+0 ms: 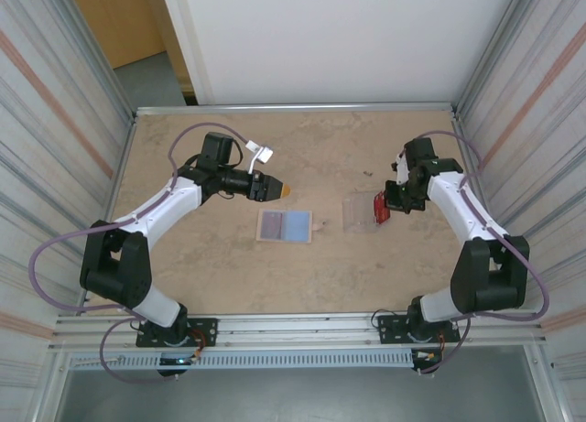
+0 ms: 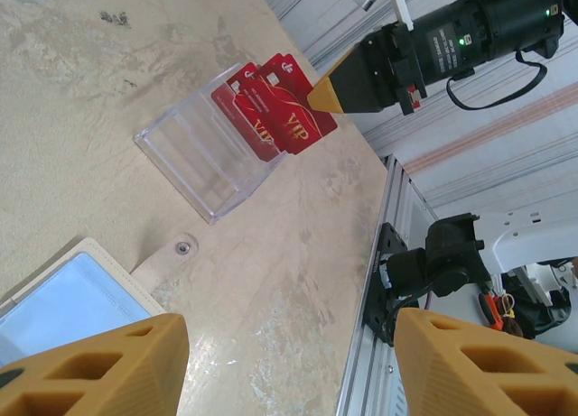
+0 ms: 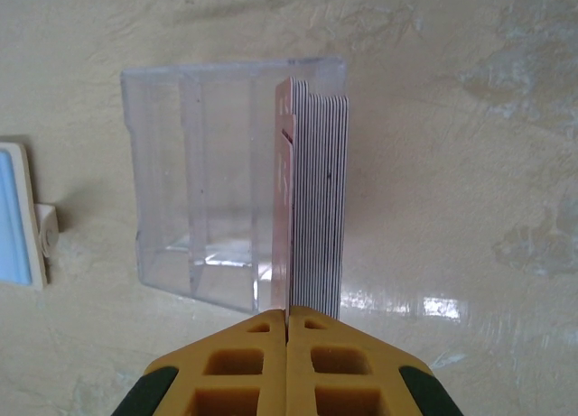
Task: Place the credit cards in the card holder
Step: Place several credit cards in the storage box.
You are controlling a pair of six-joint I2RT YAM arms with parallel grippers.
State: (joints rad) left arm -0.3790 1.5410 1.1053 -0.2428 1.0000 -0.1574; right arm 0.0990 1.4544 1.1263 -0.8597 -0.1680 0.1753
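Beige tabletop [image 1: 176, 145] | left hand [image 1: 282, 191] spread, above-left of beige wallet [image 1: 286, 226] | right hand [image 3: 287, 321] pressed together, tips at the stack's edge | clear card holder [image 3: 199, 190] lying right of wallet | red credit cards [image 3: 321, 190] on edge at holder's right end

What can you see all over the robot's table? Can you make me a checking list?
Surface: beige marbled table, a few dark specks.
Job's things: red credit cards in a stack at one end of the clear card holder.
Clutter: beige wallet with a blue window.
Grippers: right gripper shut on the cards; left gripper open, empty.
Cables: purple cables loop along both arms.
Surroundings: striped curtains at the sides, white panel behind.
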